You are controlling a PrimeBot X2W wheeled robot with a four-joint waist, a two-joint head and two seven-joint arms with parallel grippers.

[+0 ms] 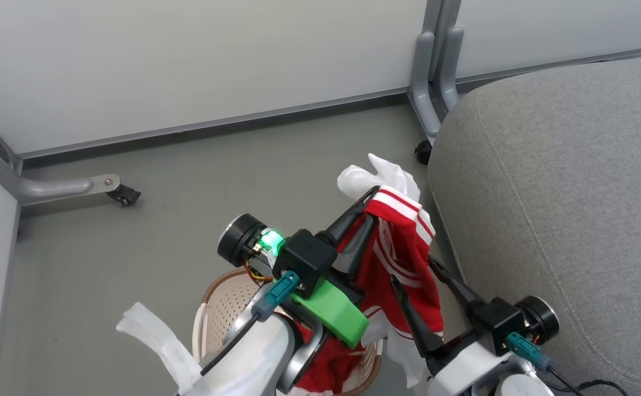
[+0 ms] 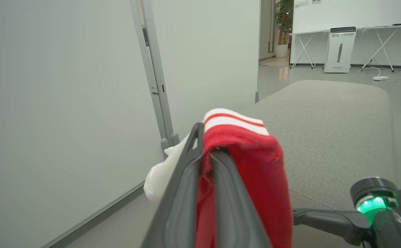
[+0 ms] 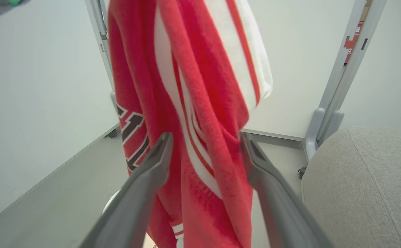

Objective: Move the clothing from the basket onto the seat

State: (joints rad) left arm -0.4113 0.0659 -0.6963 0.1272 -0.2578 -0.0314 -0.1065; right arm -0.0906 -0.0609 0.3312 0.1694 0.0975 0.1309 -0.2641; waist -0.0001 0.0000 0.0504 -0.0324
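My left gripper (image 1: 371, 204) is shut on the clothing (image 1: 403, 247), a red garment with white striped trim that hangs from its tips above the basket (image 1: 210, 308). The left wrist view shows the cloth draped over the closed fingers (image 2: 186, 172). My right gripper (image 1: 412, 272) is open, one finger on either side of the hanging cloth; in its own view the red fabric (image 3: 200, 86), with dark lettering, falls between the spread fingers (image 3: 159, 155). More red cloth (image 1: 326, 368) lies in the basket. The grey seat (image 1: 562, 192) is just to the right.
Pale partition walls stand behind, and their grey feet end in castors (image 1: 125, 194) on the grey floor. Another partition post (image 1: 436, 82) meets the seat's far corner. A white cloth wrap (image 1: 149, 335) hangs on my left forearm.
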